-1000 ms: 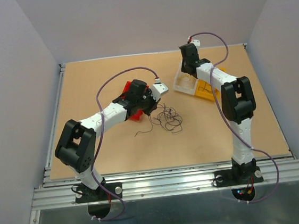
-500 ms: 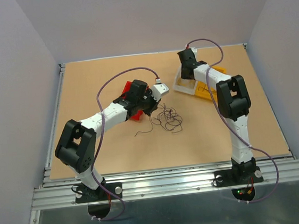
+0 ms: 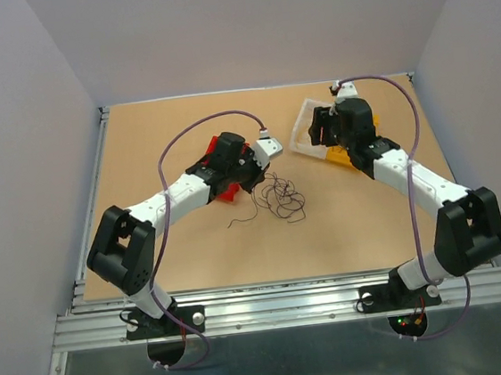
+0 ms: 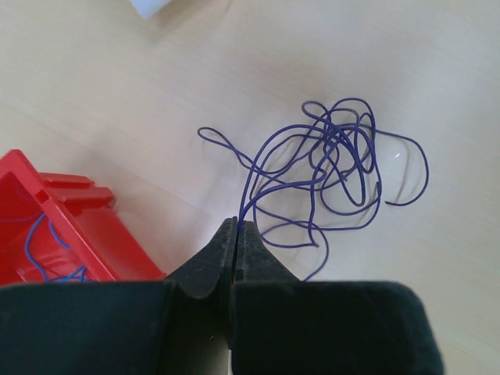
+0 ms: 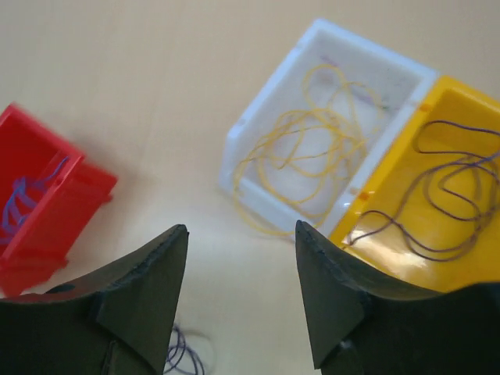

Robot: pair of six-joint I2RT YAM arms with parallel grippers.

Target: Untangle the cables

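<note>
Surface: a tan table (image 3: 194, 247) closed in by pale grey-lilac walls, with a metal rail along the near edge where both arms are bolted.
Cables: a loose scribble of thin purple cables (image 3: 280, 198) lies on the bare table near its middle, just right of the left arm's tip and well apart from the right arm.
Cables up close: in the left wrist view the cables (image 4: 332, 148) loop over one another up and to the right of the fingers. One strand curves down from them to the fingertips.
Left gripper: the left gripper (image 4: 237, 226) has its jaws pressed together, pinching that one strand at the very tips. The rest of the tangle lies on the table beyond it. From above, the left gripper (image 3: 251, 177) sits at the tangle's left edge.
Red bin: the red bin (image 4: 70, 226) lies tilted just left of the left fingers, with a few blue wires (image 4: 47, 242) inside.
Right gripper: the right gripper (image 5: 242, 228) stands wide apart with nothing between its fingers. It hangs over the white and yellow bins. From above, the right gripper (image 3: 320, 126) is over the white bin's area at the far right.
White bin: the white bin (image 5: 367, 58) holds a loose coil of yellow wires (image 5: 312, 156). One loop spills over its near rim.
Yellow bin: the yellow bin (image 5: 461, 94) touches the white one on its right side and holds dark wires (image 5: 453, 187).
Edge of right wrist view: a small bit of the purple tangle shows at the bottom, beside the left finger.
</note>
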